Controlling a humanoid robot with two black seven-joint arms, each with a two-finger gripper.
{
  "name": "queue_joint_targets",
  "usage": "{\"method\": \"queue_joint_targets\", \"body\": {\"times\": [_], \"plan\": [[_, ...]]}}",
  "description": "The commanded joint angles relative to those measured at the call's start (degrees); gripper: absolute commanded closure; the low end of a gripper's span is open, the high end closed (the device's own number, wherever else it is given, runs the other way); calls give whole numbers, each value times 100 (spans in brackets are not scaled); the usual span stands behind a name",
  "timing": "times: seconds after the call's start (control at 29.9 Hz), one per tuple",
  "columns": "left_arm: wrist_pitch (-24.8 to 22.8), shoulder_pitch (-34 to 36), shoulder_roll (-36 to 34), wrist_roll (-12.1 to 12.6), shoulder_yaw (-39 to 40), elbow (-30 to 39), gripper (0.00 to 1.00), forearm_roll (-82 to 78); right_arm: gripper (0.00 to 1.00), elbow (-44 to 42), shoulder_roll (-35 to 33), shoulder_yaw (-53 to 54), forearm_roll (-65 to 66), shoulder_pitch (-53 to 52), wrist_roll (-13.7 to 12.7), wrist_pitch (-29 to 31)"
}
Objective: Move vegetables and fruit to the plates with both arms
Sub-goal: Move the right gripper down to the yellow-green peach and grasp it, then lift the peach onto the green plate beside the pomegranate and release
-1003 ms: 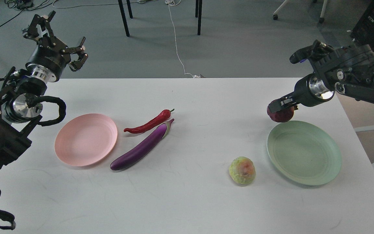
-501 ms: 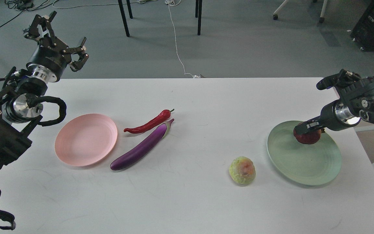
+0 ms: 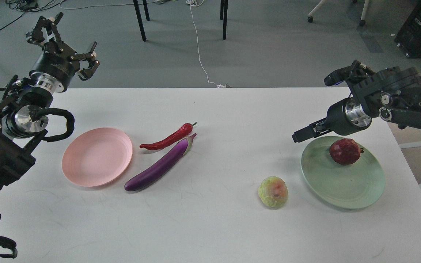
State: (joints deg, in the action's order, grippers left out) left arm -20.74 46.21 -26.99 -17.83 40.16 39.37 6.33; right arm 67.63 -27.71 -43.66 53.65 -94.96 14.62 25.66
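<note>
Pomegranate down on green plate near right edge. Right gripper empty above plate's left rim, apparently pressed together. Next: 1 reach to yellow-green fruit nearby. Left gripper spread, idle at far-left corner.

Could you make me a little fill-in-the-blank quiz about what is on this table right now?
1. The dark red fruit lies on the ____ plate.
2. The pink plate holds ____ pieces of food.
3. The red chili lies beside the purple ____.
4. The bumpy yellow-green fruit rests on the ____, not on a plate.

Missing words: green; no; eggplant; table
</note>
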Motion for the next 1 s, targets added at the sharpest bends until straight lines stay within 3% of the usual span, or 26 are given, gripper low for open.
{"method": "queue_joint_targets", "body": {"times": [0.0, 0.2, 0.43, 0.8, 0.97], "plan": [[-1, 2, -8, 7, 0, 1, 2, 0, 2, 382, 169, -63, -161, -84, -3, 35], [-1, 2, -166, 7, 0, 1, 2, 0, 5, 567, 511, -204, -170, 48, 14, 18], [-1, -15, -192, 7, 0, 1, 2, 0, 16, 471, 977, -502, -161, 364, 15, -35], [17, -15, -281, -2, 0, 1, 2, 0, 46, 400, 969, -494, -153, 409, 23, -334], [17, -15, -289, -2, 0, 18, 2, 0, 47, 418, 627, -494, -100, -214, 14, -325]]}}
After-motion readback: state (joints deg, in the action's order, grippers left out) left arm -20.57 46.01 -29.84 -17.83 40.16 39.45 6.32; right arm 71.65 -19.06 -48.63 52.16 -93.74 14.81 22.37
